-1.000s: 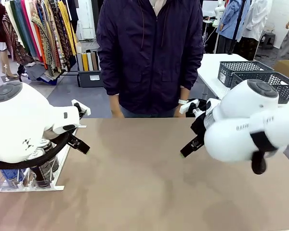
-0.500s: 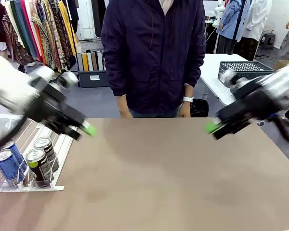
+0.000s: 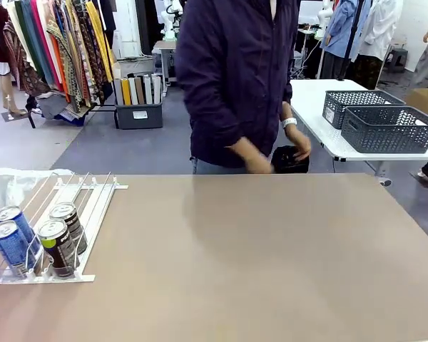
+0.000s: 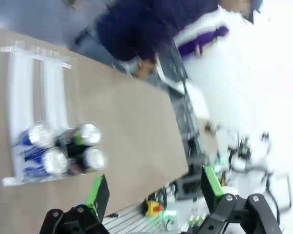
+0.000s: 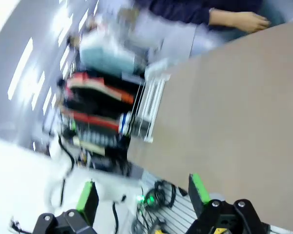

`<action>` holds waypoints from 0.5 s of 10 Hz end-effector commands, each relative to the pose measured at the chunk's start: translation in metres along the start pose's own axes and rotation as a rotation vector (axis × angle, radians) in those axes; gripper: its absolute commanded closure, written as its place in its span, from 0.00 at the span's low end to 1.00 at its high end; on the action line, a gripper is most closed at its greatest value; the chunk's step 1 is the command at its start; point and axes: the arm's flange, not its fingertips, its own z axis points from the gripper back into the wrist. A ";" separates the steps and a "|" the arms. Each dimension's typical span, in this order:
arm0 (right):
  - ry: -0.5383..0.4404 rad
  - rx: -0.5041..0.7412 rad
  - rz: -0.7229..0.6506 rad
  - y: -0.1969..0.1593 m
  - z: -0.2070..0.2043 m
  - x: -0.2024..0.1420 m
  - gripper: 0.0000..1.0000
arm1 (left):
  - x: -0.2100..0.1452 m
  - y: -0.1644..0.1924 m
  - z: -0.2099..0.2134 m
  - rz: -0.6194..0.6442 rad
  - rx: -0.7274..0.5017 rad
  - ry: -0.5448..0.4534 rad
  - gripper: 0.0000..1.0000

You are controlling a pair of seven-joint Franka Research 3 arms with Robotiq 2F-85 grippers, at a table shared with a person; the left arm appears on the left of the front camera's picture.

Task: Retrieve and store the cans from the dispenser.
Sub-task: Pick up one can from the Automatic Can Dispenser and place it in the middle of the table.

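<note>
On the robot's left side of the brown tabletop (image 3: 257, 263) lies the dispenser (image 3: 85, 196), a flat white rack of wire rails running from the near edge toward the far side, and the cans (image 3: 57, 249) stand upright and bunched together at its near end, four in all: two blue cans (image 3: 14, 248) in the outer lanes and two black cans (image 3: 69, 222) with green markings just beside them toward the middle of the tabletop, silver tops up. Behind the far end of the rack sits a crumpled sheet of clear plastic (image 3: 7, 185). Across the tabletop stands a person (image 3: 235, 78) in a dark jacket, turned partly aside, with one blurred hand (image 3: 250, 158) low in front of the body and the other hand (image 3: 299, 146) touching a small black object (image 3: 289, 160) just past the far edge. Farther back on the right, two grey lattice baskets (image 3: 385, 125) rest on a white table (image 3: 317, 100). From the left wrist view, the left gripper (image 4: 154, 184) hangs high over the near edge with its green-padded fingers (image 4: 98, 187) spread wide and nothing between them; the dispenser (image 4: 31, 83) and its cans (image 4: 63, 148) lie well below and apart from it. From the right wrist view, which is smeared by motion, the right gripper (image 5: 142, 190) is likewise spread wide and holding nothing, raised well above the tabletop, with the dispenser (image 5: 151, 105) at the opposite end and the person's hand (image 5: 244, 20) at the far edge
</note>
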 end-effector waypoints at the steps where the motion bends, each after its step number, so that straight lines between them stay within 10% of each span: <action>1: -0.134 0.034 -0.076 -0.038 0.006 -0.010 0.00 | -0.012 0.054 0.022 0.140 -0.014 -0.150 0.00; 5: -0.186 -0.001 -0.142 -0.053 0.044 -0.007 0.00 | -0.020 0.082 0.068 0.217 0.022 -0.219 0.00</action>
